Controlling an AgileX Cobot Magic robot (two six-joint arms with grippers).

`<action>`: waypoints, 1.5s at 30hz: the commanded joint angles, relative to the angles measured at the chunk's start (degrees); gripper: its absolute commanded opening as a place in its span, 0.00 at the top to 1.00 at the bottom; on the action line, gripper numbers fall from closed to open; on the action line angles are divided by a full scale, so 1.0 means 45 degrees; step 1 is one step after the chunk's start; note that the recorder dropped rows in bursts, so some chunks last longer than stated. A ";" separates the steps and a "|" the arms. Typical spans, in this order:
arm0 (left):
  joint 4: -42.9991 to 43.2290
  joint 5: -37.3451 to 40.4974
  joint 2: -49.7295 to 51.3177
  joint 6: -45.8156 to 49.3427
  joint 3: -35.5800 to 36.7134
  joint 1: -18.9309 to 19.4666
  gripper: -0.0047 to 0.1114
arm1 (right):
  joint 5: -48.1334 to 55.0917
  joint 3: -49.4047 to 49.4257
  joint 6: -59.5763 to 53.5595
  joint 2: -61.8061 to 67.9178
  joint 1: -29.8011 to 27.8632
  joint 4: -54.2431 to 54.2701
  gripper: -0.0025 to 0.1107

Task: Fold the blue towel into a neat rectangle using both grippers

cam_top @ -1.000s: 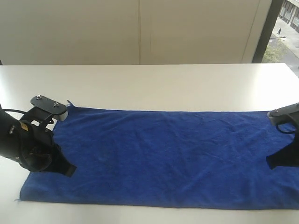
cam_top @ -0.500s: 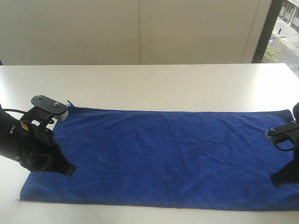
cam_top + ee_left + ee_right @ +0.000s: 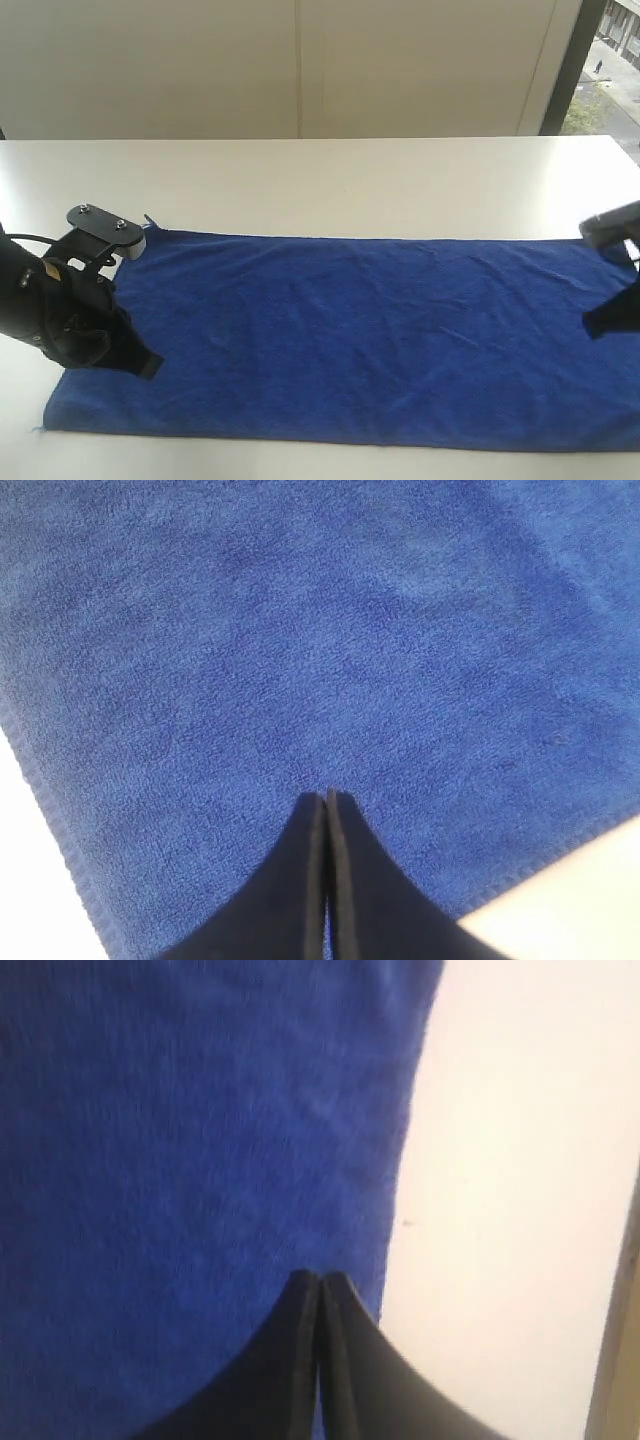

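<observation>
The blue towel (image 3: 360, 335) lies spread flat and long across the white table. My left gripper (image 3: 148, 364) hovers over the towel's left end near its front corner, jaws pressed together with nothing between them. In the left wrist view the left gripper (image 3: 327, 796) points onto the blue towel (image 3: 300, 630), with hems on two sides. My right gripper (image 3: 598, 322) is at the towel's right end, partly cut off by the picture's edge. In the right wrist view the right gripper (image 3: 318, 1277) is shut and empty, just inside the towel's (image 3: 180, 1160) short edge.
The white table (image 3: 330, 185) stretches behind the towel to a pale wall (image 3: 300, 65). A window strip (image 3: 605, 60) is at the far right. A narrow band of table runs between the towel and the front edge.
The right gripper dipped toward the front of the towel half a second ago and has now moved back up and rightward. The left gripper and the towel have stayed put.
</observation>
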 commanded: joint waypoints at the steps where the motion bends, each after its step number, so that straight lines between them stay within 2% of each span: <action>1: -0.0126 0.0217 -0.0137 0.0074 0.0122 -0.0069 0.96 | -0.0135 -0.1378 -0.0363 -0.0142 -0.0995 0.0910 0.88; 7: -0.0214 0.0193 -0.0137 0.0074 0.0122 -0.0069 0.96 | -0.0106 -0.2782 -0.5744 0.1254 -0.2820 0.5514 0.60; 17: -0.0251 0.0193 -0.0137 0.0074 0.0122 -0.0069 0.96 | -0.1676 -0.2953 -0.6157 0.2878 -0.3857 0.5544 0.60; 24: -0.0409 -0.0422 -0.0137 0.0074 0.0122 -0.0069 0.96 | -0.1217 -0.4067 -0.7748 0.3964 -0.4242 0.7379 0.60; 45: -0.0490 -0.0570 -0.0137 0.0074 0.0122 -0.0069 0.96 | 0.0576 -0.4039 -0.7718 0.4348 -0.4273 0.7372 0.61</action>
